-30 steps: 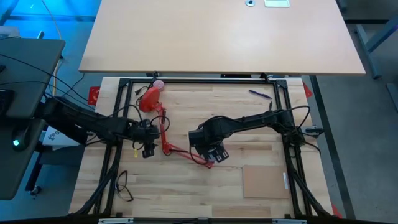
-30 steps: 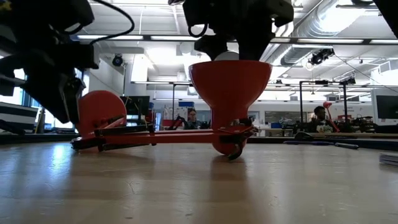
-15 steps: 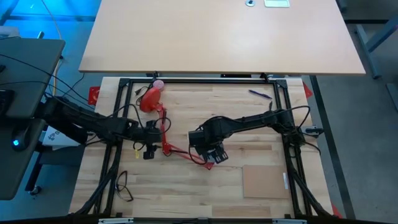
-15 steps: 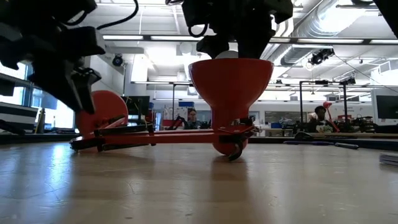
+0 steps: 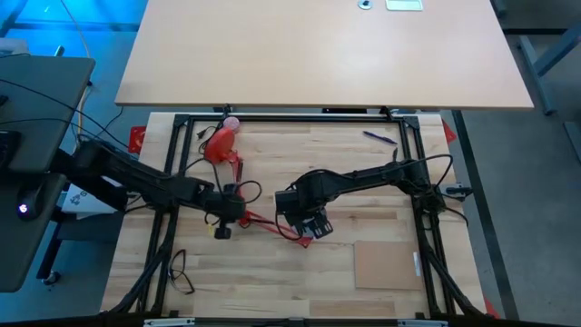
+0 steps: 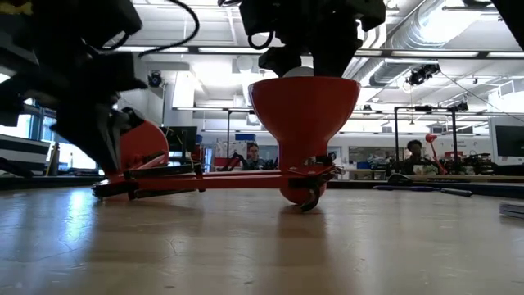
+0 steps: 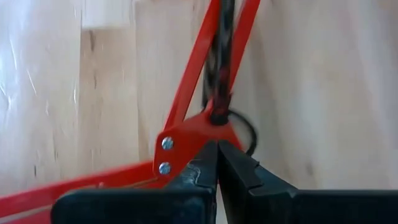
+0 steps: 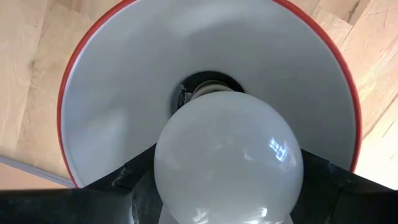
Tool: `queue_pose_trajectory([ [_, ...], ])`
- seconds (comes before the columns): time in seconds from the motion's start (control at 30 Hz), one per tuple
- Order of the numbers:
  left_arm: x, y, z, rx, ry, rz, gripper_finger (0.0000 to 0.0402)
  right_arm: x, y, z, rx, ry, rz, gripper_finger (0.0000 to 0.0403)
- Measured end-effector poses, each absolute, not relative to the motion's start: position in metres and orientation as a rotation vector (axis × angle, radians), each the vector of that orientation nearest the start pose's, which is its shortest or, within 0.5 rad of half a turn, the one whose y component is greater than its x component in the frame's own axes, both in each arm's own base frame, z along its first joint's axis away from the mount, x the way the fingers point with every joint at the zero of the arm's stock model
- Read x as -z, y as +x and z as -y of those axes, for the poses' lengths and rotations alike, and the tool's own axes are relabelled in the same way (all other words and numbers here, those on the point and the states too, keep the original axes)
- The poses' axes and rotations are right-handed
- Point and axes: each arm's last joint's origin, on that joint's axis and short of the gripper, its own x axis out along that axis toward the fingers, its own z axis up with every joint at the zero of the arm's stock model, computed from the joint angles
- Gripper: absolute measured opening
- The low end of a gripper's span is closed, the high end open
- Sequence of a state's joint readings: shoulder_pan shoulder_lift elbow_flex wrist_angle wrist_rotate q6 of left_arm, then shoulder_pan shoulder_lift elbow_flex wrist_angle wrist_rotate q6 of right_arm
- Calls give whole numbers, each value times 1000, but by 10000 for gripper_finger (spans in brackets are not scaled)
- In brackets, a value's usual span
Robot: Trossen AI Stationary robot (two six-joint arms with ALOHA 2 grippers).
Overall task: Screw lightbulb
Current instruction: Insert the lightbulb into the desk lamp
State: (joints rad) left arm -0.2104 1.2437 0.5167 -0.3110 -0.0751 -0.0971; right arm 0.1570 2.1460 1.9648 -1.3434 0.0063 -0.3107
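A red desk lamp lies on the table. Its round base [image 5: 218, 145] is at the far left, and its thin arms run to an elbow joint [image 5: 241, 216]. Its shade [image 6: 303, 111] opens upward. The white lightbulb [image 8: 228, 158] sits inside the shade's white interior, its neck at the dark socket [image 8: 208, 87]. My right gripper [image 5: 305, 221] reaches down into the shade, shut on the lightbulb. My left gripper [image 7: 217, 148], shut, is at the lamp's elbow joint. My left gripper has its shut fingertips against the red bracket [image 7: 186, 140] of the lamp's elbow joint, where the two arms meet. It comes from above and from the table's left. The lamp's arms lie on the table. My right gripper pinches the lightbulb's round glass between its two fingers [image 8: 138, 171], one on each side. The fingers come from above, pointing down into the shade. The bulb stands upright, its neck [image 8: 205, 93] down in the socket.
A flat brown board [image 5: 386, 263] lies near the table's right front. A purple pen [image 5: 379, 138] is at the far right, a small pink ball [image 5: 231, 123] sits by the lamp base, and a black cable loop [image 5: 182, 269] is at the near left. People sit in the room behind.
My left gripper has moved toward the table's right edge, up to the lamp's elbow joint. The lamp, the lightbulb and my right gripper have stayed where they were.
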Motion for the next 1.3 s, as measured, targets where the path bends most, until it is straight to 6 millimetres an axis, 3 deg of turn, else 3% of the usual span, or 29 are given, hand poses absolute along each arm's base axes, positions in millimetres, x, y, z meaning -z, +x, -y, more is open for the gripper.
queue_pose_trajectory([
  [0.2, -141, 209, 42, 58, 78, -1065, 0, -243, 414, -66, -364, -367, -1500, 248],
  [0.67, -139, 213, 43, 20, 11, -1044, 0, -243, 413, -66, -309, -299, -1515, 248],
  [1.3, -138, 213, 43, -5, -27, -1048, 0, -243, 414, -66, 125, 137, -1531, 248],
])
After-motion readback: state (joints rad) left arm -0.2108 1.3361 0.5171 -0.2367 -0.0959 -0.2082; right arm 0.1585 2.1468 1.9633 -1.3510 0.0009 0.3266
